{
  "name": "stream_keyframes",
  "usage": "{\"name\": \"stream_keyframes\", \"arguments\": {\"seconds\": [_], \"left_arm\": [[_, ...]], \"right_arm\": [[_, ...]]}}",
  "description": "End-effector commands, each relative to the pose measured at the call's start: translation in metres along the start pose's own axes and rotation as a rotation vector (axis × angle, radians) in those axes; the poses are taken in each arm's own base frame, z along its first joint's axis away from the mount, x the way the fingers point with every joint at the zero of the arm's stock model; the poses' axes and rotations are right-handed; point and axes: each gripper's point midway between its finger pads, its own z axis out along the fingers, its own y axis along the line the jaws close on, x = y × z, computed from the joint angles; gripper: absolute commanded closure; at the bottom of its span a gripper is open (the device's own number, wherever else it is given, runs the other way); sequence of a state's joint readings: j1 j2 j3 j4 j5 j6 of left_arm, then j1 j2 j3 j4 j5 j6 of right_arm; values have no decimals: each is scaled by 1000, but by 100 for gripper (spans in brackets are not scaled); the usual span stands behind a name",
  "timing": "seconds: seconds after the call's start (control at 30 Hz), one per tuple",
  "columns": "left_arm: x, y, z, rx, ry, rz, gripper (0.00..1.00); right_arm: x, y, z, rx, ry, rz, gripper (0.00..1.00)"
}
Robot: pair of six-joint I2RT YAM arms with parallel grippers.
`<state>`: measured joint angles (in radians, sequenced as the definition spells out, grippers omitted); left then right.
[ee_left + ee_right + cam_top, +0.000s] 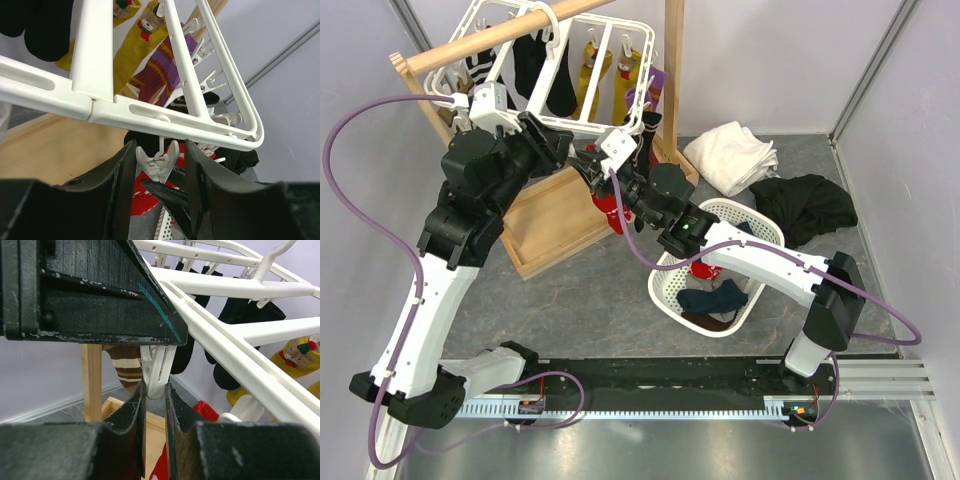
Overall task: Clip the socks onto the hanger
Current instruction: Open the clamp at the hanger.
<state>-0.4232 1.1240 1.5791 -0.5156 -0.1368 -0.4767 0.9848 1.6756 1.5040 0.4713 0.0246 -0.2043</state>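
The white slatted hanger (582, 126) hangs from a wooden rod; it fills the left wrist view (150, 117) and the right wrist view (235, 290). My left gripper (576, 153) is open and straddles the handles of a dangling white clip peg (159, 161), with its left finger touching the peg. My right gripper (604, 181) sits just under that peg (157, 370), nearly closed. The red sock (607, 212) hangs behind it and shows low between its fingers (165, 467). Another red sock (700, 270) lies in the basket. No grey socks show.
Black, yellow and purple socks are clipped along the hanger (560, 75). The wooden stand's tray (555, 225) and post (672, 70) are right behind the grippers. A white lattice basket (667, 297) holds dark clothes. A white cloth (730, 155) and a black cloth (807, 205) lie at the right.
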Motion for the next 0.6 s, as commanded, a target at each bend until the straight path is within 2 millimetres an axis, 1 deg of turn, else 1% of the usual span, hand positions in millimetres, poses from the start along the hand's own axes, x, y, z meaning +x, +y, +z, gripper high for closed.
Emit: {"name": "stream_keyframes", "arguments": {"seconds": [0.0,0.07,0.1,0.27,0.33,0.37,0.4,0.43,0.57], "left_arm": [[-13,0,3,-22,-43,55,55],[-11,0,4,-26,-38,59,58],[-10,-1,4,-23,-37,63,62],[-8,0,4,-26,-33,75,68],[-8,0,4,-25,-33,81,70],[-9,-1,3,-24,-35,83,72],[-7,0,3,-24,-32,87,78],[-8,-1,3,-22,-33,91,81],[-10,-1,2,-17,-40,108,91]], "right_arm": [[-26,21,-7,-67,-44,-18,100],[-26,22,-7,-66,-42,-22,100],[-26,22,-7,-65,-42,-23,100],[-28,22,-8,-65,-44,-19,99],[-29,23,-8,-65,-44,-10,97],[-30,23,-8,-65,-45,-7,94],[-31,23,-9,-67,-45,-3,86],[-34,23,-10,-67,-50,5,83],[-36,23,-12,-66,-43,39,72]]}}
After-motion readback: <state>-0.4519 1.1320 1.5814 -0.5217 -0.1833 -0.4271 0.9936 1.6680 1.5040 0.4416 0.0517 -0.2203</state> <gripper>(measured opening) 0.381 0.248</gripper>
